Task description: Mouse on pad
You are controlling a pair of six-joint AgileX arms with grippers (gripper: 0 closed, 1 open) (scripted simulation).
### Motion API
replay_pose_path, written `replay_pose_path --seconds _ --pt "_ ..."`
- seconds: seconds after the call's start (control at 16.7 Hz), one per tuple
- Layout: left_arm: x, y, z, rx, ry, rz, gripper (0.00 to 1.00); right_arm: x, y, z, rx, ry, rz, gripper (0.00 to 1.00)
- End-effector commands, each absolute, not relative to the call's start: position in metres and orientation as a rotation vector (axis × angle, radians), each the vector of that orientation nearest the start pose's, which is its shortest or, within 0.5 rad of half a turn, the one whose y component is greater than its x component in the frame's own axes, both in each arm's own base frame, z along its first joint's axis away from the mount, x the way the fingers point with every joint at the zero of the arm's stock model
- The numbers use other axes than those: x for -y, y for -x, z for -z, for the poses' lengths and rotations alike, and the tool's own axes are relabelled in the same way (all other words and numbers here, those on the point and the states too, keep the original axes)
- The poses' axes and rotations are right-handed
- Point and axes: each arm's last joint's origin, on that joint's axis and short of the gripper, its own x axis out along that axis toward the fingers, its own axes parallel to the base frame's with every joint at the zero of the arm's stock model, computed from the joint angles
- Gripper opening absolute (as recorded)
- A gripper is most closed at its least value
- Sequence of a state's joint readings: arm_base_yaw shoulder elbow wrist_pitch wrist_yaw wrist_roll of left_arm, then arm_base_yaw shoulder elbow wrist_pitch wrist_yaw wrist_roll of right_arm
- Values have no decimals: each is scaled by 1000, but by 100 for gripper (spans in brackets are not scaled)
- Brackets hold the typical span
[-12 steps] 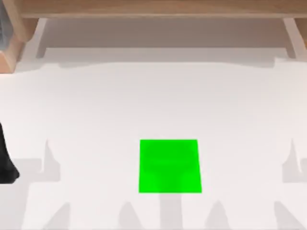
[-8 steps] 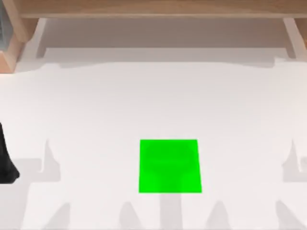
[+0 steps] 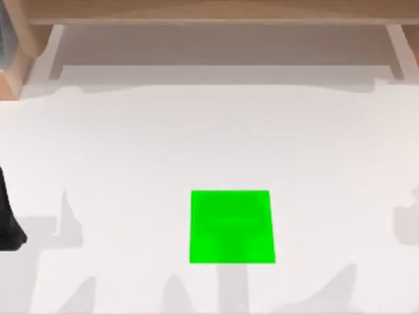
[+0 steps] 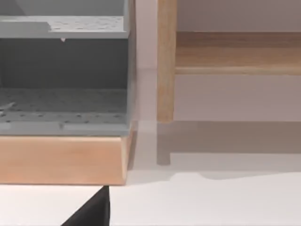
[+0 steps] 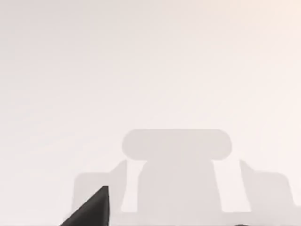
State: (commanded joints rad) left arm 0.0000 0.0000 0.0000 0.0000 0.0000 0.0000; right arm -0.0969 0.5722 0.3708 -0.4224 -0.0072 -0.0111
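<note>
As you look down from above, the pad [image 3: 232, 226] lies flat, lower centre, on the white table [image 3: 196, 144]. Your left arm [image 3: 8, 219] sits at the left edge; its finger state cannot be told.

1. You see a table [image 3: 209, 144] with a smooth, matt white top.
2. The pad [image 3: 232, 226] looks flat, plain and matt, a uniform bright green.
3. The frame [image 4: 165, 61] beyond the table reads as light wood, smooth-finished.
4. The grey shelf unit [image 4: 63, 66] shows speckled, matt panels on a wooden base [image 4: 63, 160].
</note>
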Motion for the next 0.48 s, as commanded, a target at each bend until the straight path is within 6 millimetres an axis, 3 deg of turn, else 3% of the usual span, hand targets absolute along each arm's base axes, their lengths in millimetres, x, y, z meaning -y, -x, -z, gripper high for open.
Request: replay_pose_path --seconds 0.24,0.48 --pt "1 -106 -160 0 0 0 100 27 -168 -198 -1035 -72 130 100" --pt "1 -106 -160 0 0 0 100 42 -200 -197 -1340 -129 162 100"
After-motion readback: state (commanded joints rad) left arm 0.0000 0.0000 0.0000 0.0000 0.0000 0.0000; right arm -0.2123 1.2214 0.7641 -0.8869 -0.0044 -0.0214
